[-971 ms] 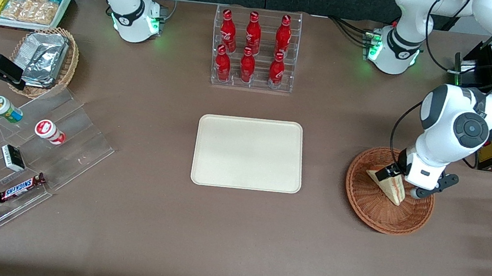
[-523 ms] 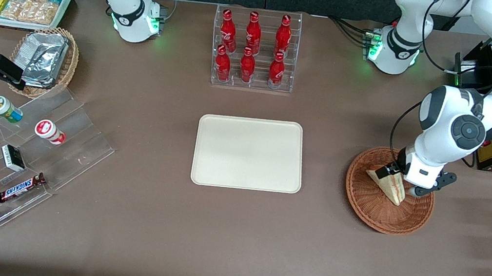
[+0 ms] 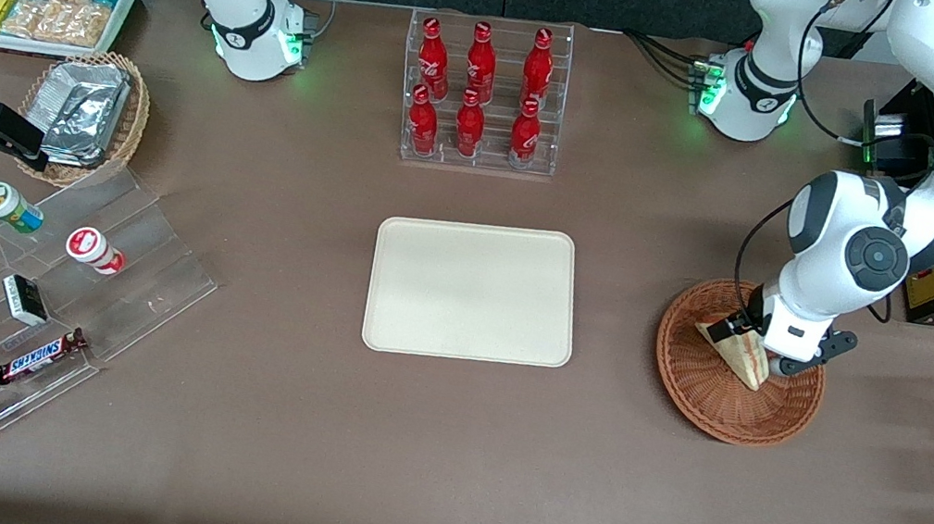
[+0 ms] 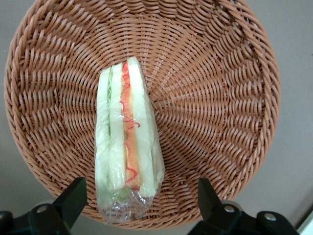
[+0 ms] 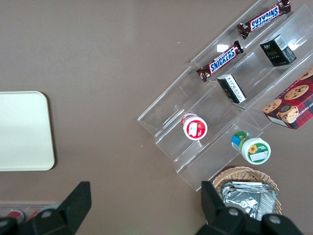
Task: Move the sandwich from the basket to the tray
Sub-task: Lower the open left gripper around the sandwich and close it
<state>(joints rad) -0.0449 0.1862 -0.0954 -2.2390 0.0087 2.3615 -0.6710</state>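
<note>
Sandwich [image 4: 126,147] lay in the reddish-brown wicker basket [image 3: 695,392], ungrasped, as your left gripper [image 4: 137,208] hung just above it with fingers [image 4: 73,196] spread wide, one on each side. The cream tray [image 3: 474,291], well apart in the middle of the table, held nothing; grasp, lift and transfer all remained.

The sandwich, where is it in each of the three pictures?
Front view: the sandwich lies in the basket, toward the working arm's end of the table, with the open tool right over it.
Left wrist view: the sandwich lies in the basket, between the tool's fingers.
Right wrist view: not in it.
Shared landmark: the basket, in the first two.
</note>
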